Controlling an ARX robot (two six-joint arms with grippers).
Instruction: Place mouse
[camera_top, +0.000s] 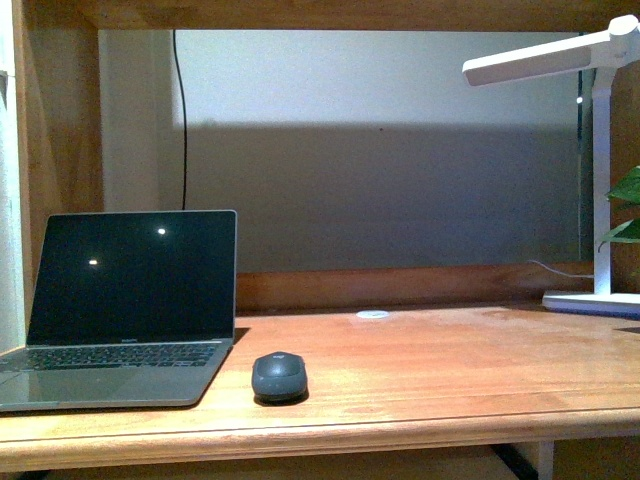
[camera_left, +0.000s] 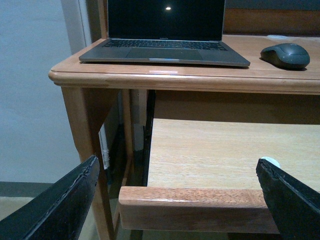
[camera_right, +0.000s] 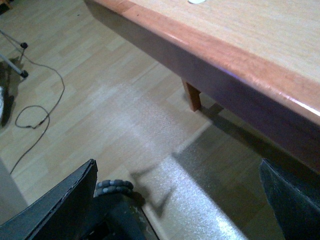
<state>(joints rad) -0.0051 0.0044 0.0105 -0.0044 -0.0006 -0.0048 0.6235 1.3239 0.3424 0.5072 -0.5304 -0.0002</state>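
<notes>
Wooden desktop (camera_top: 450, 370): dark grey oval plastic mouse (camera_top: 279, 376) is seen beyond the released left gripper (camera_left: 177, 162); right gripper (camera_right: 177, 165) likewise spread, empty.

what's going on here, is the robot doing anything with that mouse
Nothing is being handled right now. The mouse sits on the desk just right of the open laptop, with nothing touching it. Both arms are off the desktop, out in front of the desk: the left tool and right tool are open and empty.
</notes>
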